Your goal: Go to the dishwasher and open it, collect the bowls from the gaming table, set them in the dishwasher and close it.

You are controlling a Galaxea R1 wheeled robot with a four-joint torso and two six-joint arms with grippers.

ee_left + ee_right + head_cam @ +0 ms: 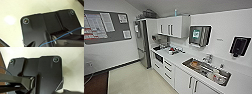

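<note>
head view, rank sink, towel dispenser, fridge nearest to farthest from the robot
1. sink, low on the right, set in the counter
2. towel dispenser, on the right wall above the counter
3. fridge, at the counter's far end

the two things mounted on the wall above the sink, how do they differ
The paper towel dispenser has a dark grey frame and a green label on its front; the black dispenser is all dark. The paper towel dispenser sits nearer the upper cabinets; the black dispenser hangs past the sink. Both hang on the white wall.
</note>
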